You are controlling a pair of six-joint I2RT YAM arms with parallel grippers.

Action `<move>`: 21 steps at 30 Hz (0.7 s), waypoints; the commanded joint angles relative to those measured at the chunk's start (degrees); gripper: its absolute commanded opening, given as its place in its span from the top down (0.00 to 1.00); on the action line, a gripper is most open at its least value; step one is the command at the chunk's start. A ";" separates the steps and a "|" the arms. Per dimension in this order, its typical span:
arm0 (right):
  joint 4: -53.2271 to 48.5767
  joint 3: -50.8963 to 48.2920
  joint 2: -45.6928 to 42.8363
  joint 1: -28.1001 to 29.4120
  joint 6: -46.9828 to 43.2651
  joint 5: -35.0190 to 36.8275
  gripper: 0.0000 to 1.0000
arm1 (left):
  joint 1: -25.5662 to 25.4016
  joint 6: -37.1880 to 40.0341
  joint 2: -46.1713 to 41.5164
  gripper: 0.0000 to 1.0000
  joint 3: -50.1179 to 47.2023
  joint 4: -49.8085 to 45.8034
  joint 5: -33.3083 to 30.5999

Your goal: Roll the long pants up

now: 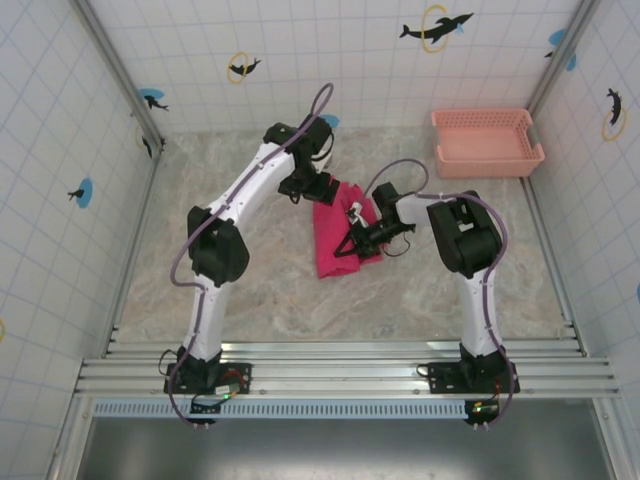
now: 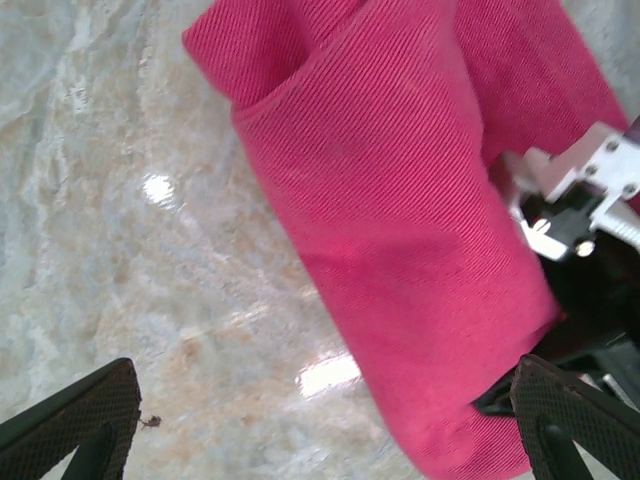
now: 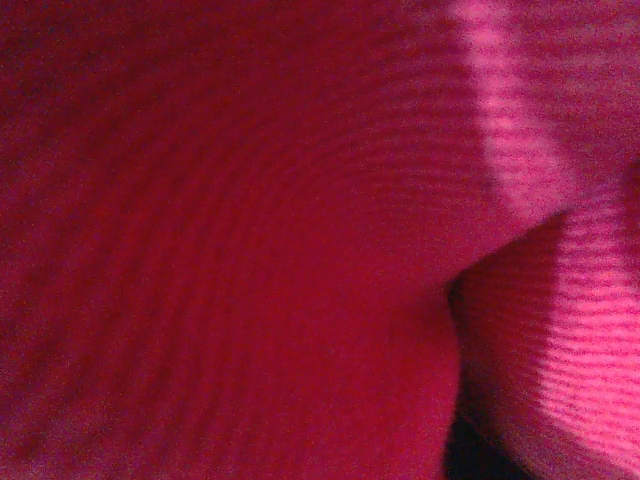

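The long pants [image 1: 338,238] lie folded into a thick magenta-red bundle in the middle of the marble table. My left gripper [image 1: 308,188] hovers at the bundle's far left corner. In the left wrist view it [image 2: 320,440] stands wide open, with its dark fingertips [image 2: 75,420] at the two bottom corners and nothing between them. The cloth [image 2: 400,200] runs diagonally under that gripper. My right gripper [image 1: 352,243] reaches in from the right and is pressed into the bundle's right side. Red cloth [image 3: 250,250] lies right against the right wrist camera and hides the jaws.
A salmon-pink lattice basket [image 1: 487,140] stands at the back right, against the tiled wall. Bare marble [image 1: 260,300] lies in front of and to the left of the bundle. Part of the right gripper's white and black body [image 2: 585,195] shows at the right edge of the left wrist view.
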 commanded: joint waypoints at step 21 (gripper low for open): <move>-25.44 10.54 -19.49 4.20 -14.02 54.10 0.15 | -0.08 -1.41 21.72 0.03 9.79 -2.77 -0.38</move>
